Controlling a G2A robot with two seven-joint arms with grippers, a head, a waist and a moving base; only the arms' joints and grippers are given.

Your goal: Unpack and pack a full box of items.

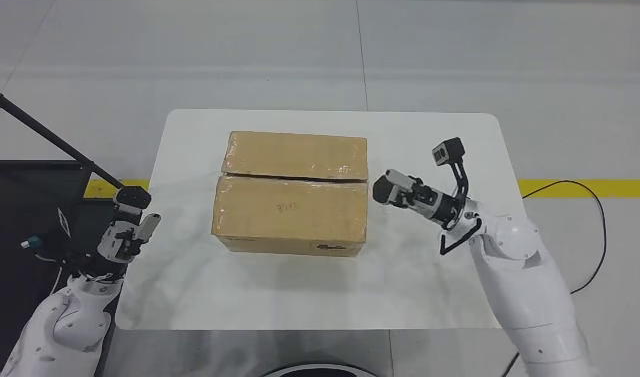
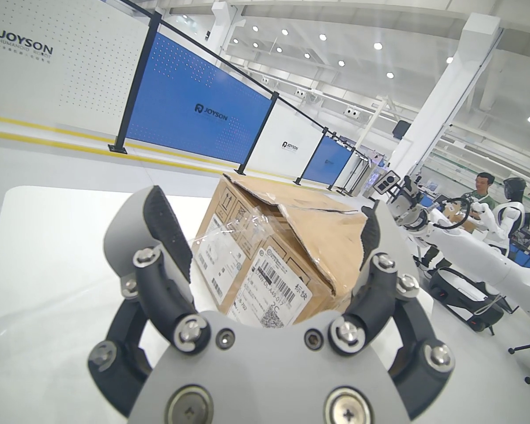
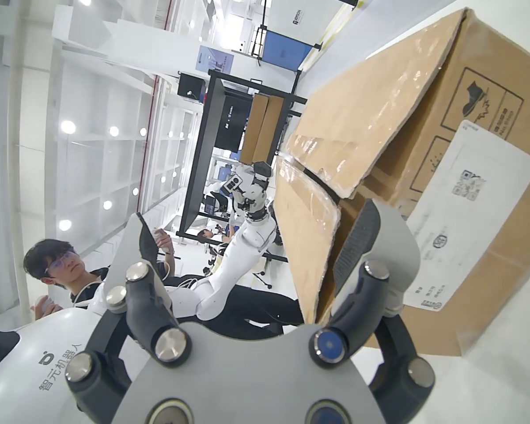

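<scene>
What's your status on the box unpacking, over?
Both open, empty: left gripper, right gripper. Flaps closed on brown cardboard box, on white table. Right gripper near its end, left farther off. No obstruction seen.

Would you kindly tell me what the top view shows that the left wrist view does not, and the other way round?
The top view adds the full outline of the table, the full length of the cardboard box with its two closed top flaps, and the right gripper close to the box's far end. The left wrist view adds the printed labels on the box's near end face. Shared: the box and the left gripper, open, facing that end without touching it.
</scene>
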